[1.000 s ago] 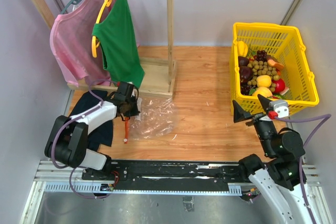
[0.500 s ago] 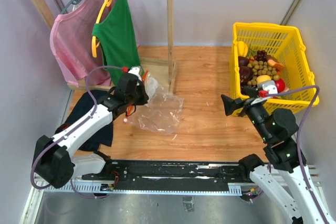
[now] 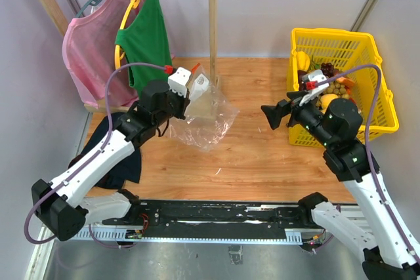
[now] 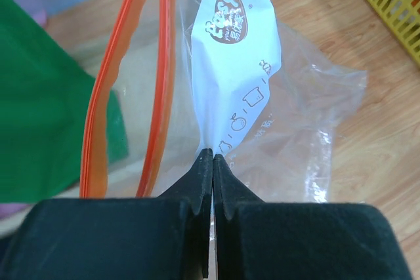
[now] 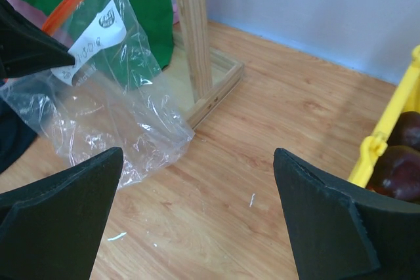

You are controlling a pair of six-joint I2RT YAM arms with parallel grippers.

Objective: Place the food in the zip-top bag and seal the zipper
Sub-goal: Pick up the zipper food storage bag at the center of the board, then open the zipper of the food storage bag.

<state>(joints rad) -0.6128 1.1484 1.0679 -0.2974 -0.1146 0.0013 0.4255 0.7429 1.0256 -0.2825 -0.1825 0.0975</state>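
Observation:
My left gripper (image 3: pixel 186 101) is shut on the zip-top bag (image 3: pixel 205 119) near its white label (image 4: pixel 235 77) and holds it lifted off the table. The orange-red zipper (image 4: pixel 125 90) hangs open beside the jaws. The bag also shows in the right wrist view (image 5: pixel 111 96). My right gripper (image 3: pixel 270 115) is open and empty, above the table between the bag and the yellow basket (image 3: pixel 367 126). The food lies in the basket: an orange-yellow fruit (image 3: pixel 329 101), a dark purple round one (image 5: pixel 394 174).
A wooden clothes rack (image 3: pixel 212 37) with a pink shirt (image 3: pixel 92 50) and a green top (image 3: pixel 146 44) stands at the back left. A dark cloth (image 3: pixel 121 155) lies under my left arm. Tan balls (image 3: pixel 338 87) also lie in the basket.
My left gripper has lifted the bag off the table and carried it up and to the right. My right arm has risen and swung left, towards the bag.

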